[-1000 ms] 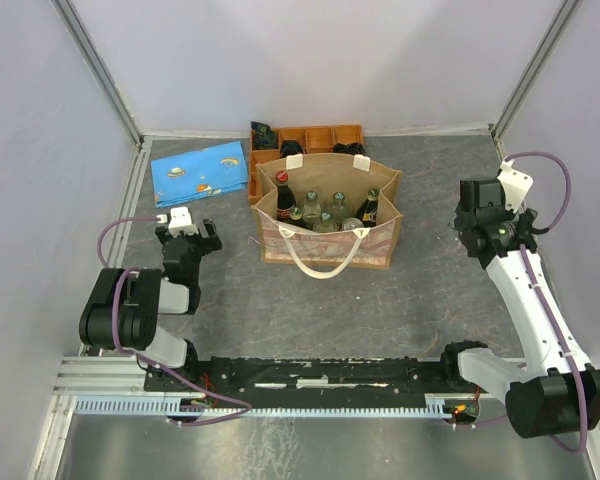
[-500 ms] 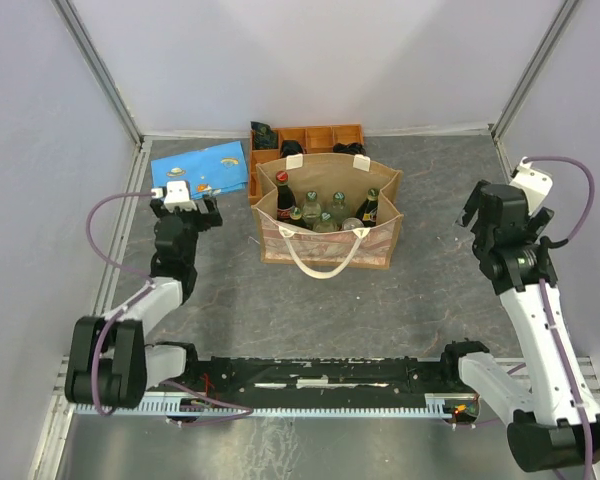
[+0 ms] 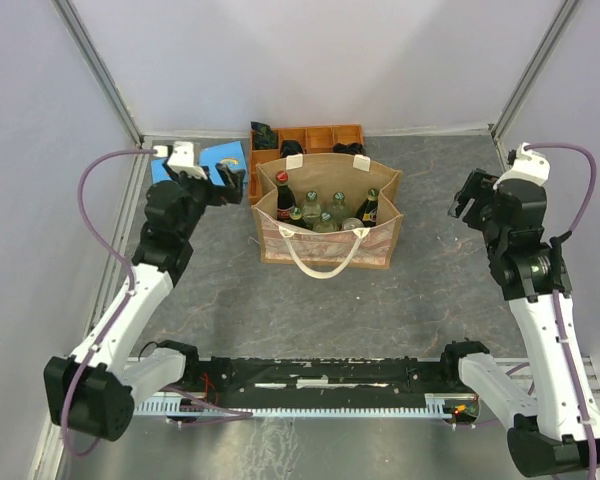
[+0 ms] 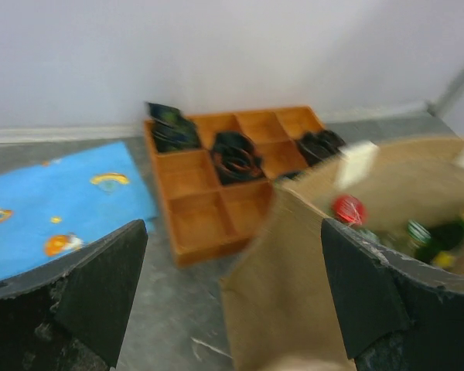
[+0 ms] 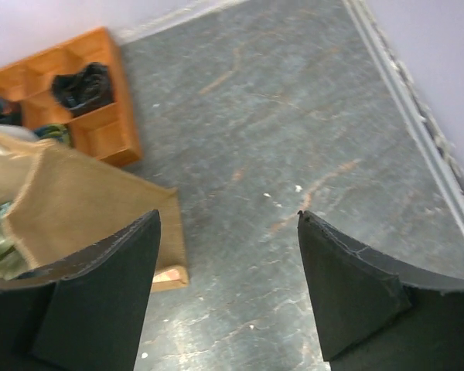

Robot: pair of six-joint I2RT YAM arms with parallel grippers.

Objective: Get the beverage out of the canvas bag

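I am counting one canvas bag (image 3: pixel 330 250) holding about six bottles (image 3: pixel 310 200). It is sitting at three o'clock from the left pincer (image 3: pixel 227 181) and nine o'clock from the right pincer (image 3: pixel 467 198), both standing spread and empty.

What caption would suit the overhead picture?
Open left end effector and right end effector flank the canvas bag of bottles.

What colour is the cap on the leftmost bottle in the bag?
Red cap, clearest in the top external view.
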